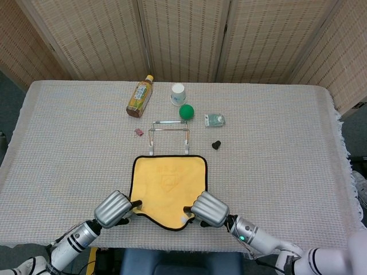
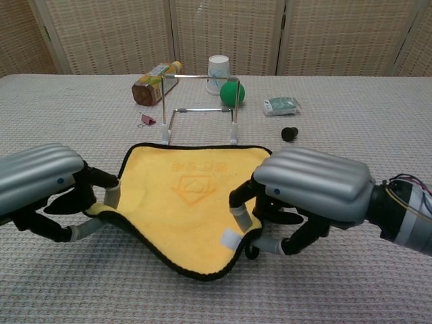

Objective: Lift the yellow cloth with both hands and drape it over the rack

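The yellow cloth (image 1: 167, 188) (image 2: 187, 202) with its black border lies in front of the wire rack (image 1: 169, 136) (image 2: 199, 108); its near edge is raised off the table and sags in the middle. My left hand (image 1: 113, 208) (image 2: 47, 189) pinches the near left corner. At the near right corner my right hand (image 1: 209, 208) (image 2: 307, 192) grips the cloth and holds it lifted. The far edge still rests on the table, just short of the rack's feet.
Behind the rack are a lying tea bottle (image 1: 139, 97), a white paper cup (image 1: 178, 93) and a green ball (image 1: 186, 112). A small packet (image 1: 215, 120) and black cap (image 1: 215, 145) lie right of it, a pink clip (image 1: 138, 132) left.
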{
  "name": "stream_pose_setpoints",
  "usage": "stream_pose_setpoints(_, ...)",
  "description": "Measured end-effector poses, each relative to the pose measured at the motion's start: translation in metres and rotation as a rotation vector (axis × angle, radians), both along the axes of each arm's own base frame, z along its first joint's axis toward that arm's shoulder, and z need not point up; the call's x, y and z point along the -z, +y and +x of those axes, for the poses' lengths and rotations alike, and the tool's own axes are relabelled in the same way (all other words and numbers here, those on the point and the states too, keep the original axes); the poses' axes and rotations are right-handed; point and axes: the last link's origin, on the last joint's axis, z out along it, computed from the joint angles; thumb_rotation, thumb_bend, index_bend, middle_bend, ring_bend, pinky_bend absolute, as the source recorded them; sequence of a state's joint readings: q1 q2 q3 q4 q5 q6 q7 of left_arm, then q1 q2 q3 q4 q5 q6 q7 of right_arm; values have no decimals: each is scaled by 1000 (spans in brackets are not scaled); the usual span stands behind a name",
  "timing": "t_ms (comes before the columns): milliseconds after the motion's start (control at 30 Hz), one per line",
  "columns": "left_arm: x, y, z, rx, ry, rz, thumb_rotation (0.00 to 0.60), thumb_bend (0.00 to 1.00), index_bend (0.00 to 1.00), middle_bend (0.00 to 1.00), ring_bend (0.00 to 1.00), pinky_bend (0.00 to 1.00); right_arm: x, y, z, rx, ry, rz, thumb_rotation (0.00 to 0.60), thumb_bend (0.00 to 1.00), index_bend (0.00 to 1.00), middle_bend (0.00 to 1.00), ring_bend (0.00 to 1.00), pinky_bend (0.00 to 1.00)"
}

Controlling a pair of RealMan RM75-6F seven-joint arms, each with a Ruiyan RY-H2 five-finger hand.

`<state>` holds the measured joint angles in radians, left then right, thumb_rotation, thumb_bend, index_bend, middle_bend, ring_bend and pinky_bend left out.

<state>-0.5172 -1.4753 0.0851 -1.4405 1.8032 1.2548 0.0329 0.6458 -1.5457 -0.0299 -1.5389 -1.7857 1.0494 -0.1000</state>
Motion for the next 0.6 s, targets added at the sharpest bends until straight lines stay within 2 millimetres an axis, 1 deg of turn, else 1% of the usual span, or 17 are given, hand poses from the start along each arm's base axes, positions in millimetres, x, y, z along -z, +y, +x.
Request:
stream_pose_setpoints(167, -18, 21, 12, -11, -82, 17, 600, 474, 577, 1000, 858, 966, -15, -15, 13, 9, -58, -54, 600, 496, 661, 939, 1000, 1000)
stream_pose_setpoints(267, -34, 40, 22, -15, -133, 36, 600, 474, 578, 1000, 859, 966, -27, -26, 22, 9, -92, -100, 600, 497, 663, 940, 1000, 1000)
stream_pose_setpoints(433, -63, 72, 43, 4, -182, 75, 600, 474, 580, 1000, 859, 965, -49, -44, 38, 14, -149, -179, 600, 497, 669, 940, 1000, 1000)
stream_pose_setpoints(600, -79, 98, 64, 8, -207, 85, 600, 474, 580, 1000, 860, 963, -69, -61, 53, 27, -192, -251, 600, 497, 672, 940, 1000, 1000)
